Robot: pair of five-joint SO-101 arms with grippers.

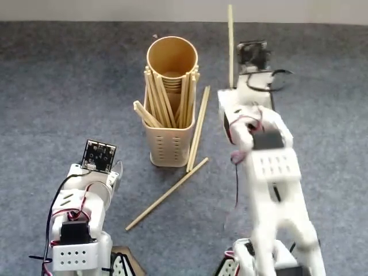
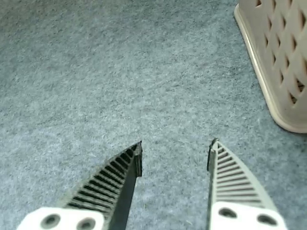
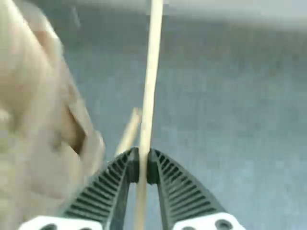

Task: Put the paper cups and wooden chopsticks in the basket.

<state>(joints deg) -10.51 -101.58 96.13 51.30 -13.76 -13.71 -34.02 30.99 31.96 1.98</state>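
Note:
A beige perforated basket (image 1: 167, 146) stands mid-table with stacked paper cups (image 1: 172, 57) and several wooden chopsticks (image 1: 158, 103) inside. Two chopsticks lie along the basket's right side, and another (image 1: 167, 194) lies flat on the carpet in front. My right gripper (image 3: 142, 160) is shut on a chopstick (image 3: 152, 72), which it holds right of the basket; in the high view that held chopstick (image 1: 230, 46) points toward the far edge. My left gripper (image 2: 175, 146) hangs open over bare carpet, the basket's corner (image 2: 278, 62) beside it.
Grey carpet (image 1: 69, 86) covers the table. The left arm's base (image 1: 77, 230) sits at the near left and the right arm's body (image 1: 270, 172) stretches along the right side. The basket appears blurred (image 3: 33, 120) close beside my right gripper.

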